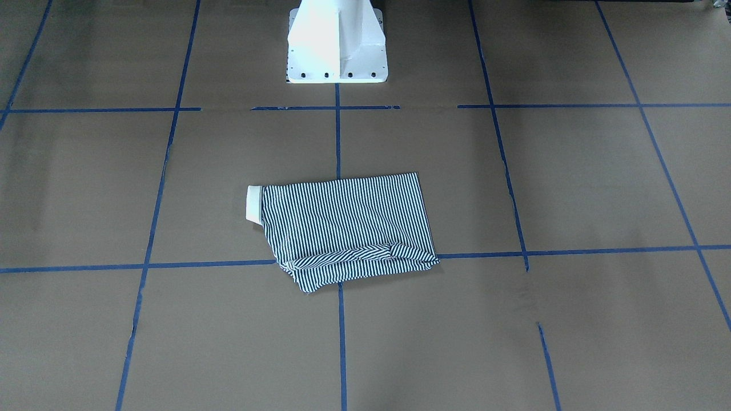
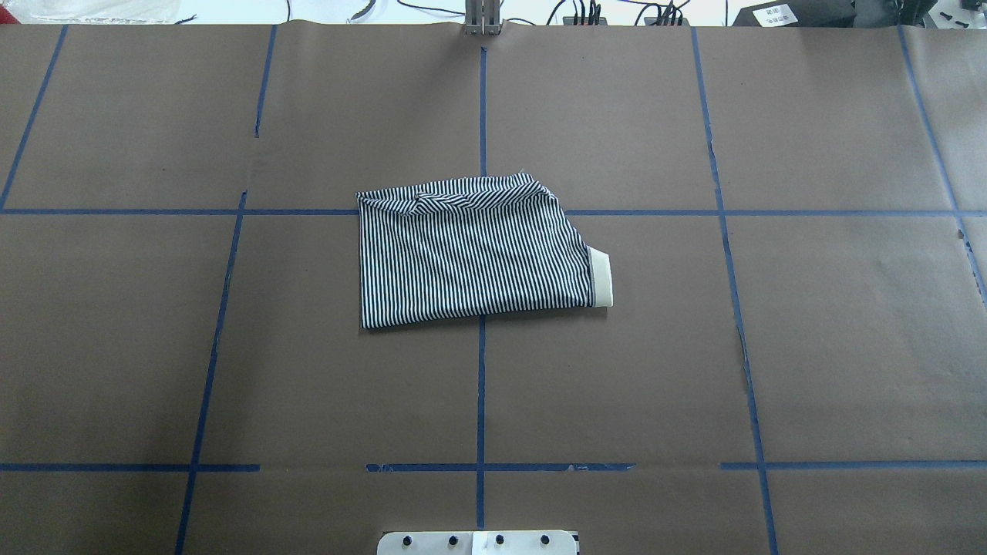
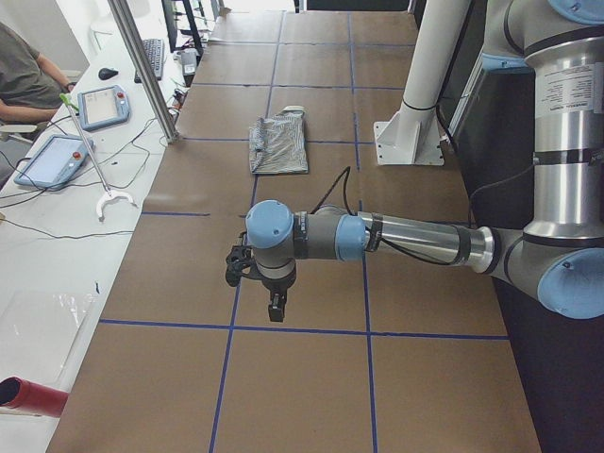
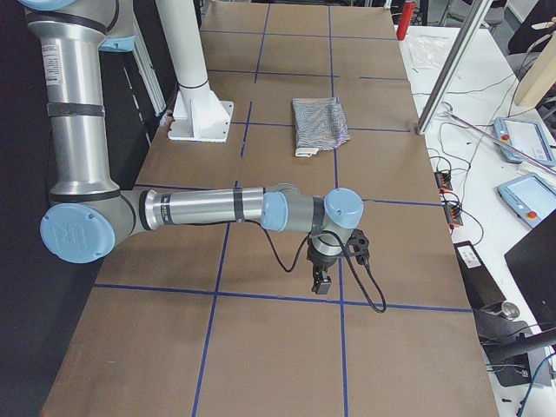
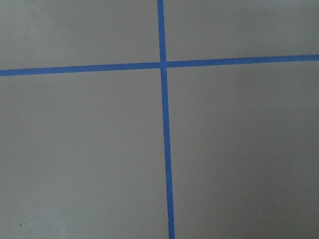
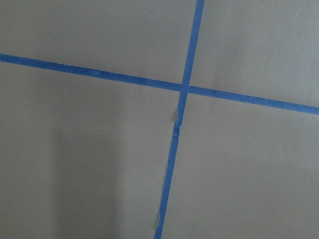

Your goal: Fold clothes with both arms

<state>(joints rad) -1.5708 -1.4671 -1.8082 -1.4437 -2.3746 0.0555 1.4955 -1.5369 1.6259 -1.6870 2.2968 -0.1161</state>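
The shirt [image 1: 342, 225] lies folded into a compact, roughly rectangular bundle near the middle of the table [image 1: 571, 171]. It sits over a crossing of blue tape lines in front of the white pedestal [image 1: 337, 45]. Its cream collar [image 1: 253, 202] pokes out at the end toward the robot's right. Along the edge farthest from the robot a layer of striped cloth is turned over and looks a little rumpled. Neither arm is near the shirt. The left arm [image 3: 415, 241] reaches out over bare paper toward its own end of the table, with its gripper [image 3: 275, 307] pointing down well above the surface. The right arm [image 4: 208, 208] does the same at the opposite end, its gripper [image 4: 321, 282] also hanging downward. Both are well apart from the shirt and outside the overhead and front views, probably parked wide so the cloth lies undisturbed and in plain sight. Each wrist camera shows only brown paper and a tape crossing [image 5: 163, 63], which fits that. The fingers show only in the side views, so I cannot tell whether they are apart or together, though no cloth hangs from either. The folding looks finished, or very nearly so.
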